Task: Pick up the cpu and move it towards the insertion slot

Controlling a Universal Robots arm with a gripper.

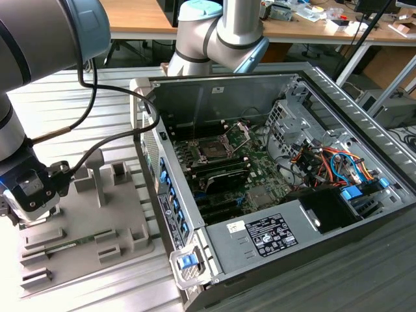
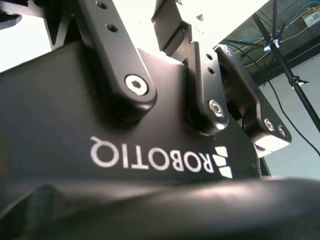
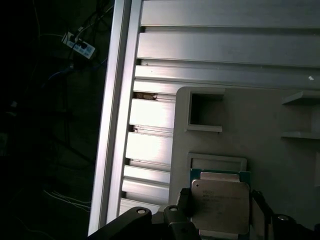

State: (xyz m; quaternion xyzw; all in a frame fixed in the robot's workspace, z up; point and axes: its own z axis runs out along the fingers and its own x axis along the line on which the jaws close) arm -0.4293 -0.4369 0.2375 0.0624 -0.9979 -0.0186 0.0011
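In the first wrist view the cpu (image 3: pixel 220 204), a thin square chip with a pale silvery top on a green base, lies in a recess of the grey fixture plate (image 3: pixel 250 115). My gripper (image 3: pixel 221 212) is down over it, one dark finger (image 3: pixel 183 200) against each side of the chip. In the exterior view the gripper (image 1: pixel 26 201) hangs low over the fixture plate (image 1: pixel 97 221) at that view's left. The insertion slot (image 1: pixel 213 150), a square socket with a dark centre, sits on the motherboard inside the open computer case, its metal retaining plate (image 1: pixel 242 133) hinged up.
The open computer case (image 1: pixel 273 195) lies to the exterior view's right of the fixture plate, its side wall (image 1: pixel 162 188) between the gripper and the socket. Upright grey blocks (image 1: pixel 97 172) stand on the plate. Coloured cables (image 1: pixel 331 162) and a drive cage (image 1: pixel 286 123) crowd the case.
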